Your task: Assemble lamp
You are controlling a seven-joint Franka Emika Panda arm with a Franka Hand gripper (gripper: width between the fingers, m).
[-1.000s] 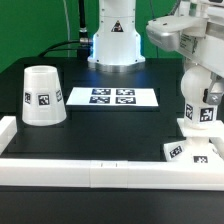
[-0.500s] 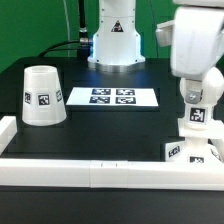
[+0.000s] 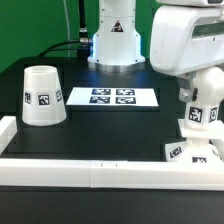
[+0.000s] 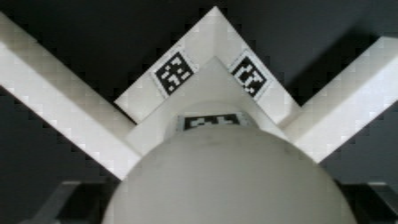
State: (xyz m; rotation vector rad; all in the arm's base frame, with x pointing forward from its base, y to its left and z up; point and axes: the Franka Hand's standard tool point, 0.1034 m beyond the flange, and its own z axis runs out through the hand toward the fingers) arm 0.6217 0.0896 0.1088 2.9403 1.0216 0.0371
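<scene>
The rounded white bulb stands upright on the blocky square base at the exterior view's right, by the rail's corner. My gripper comes down from above and is shut on the bulb. In the wrist view the bulb fills the space between my dark fingers, with the tagged base beneath it. My gripper's midpoint lies on the bulb. The cup-like shade stands mouth down at the exterior view's left, far from the gripper.
The marker board lies flat in the middle of the black table. The long white border rail runs along the front and turns at both ends; its corner frames the base. The arm's pedestal stands behind.
The wrist has turned about the vertical over the bulb. The bulb's tag has shifted sideways with it. The base and shade have not moved.
</scene>
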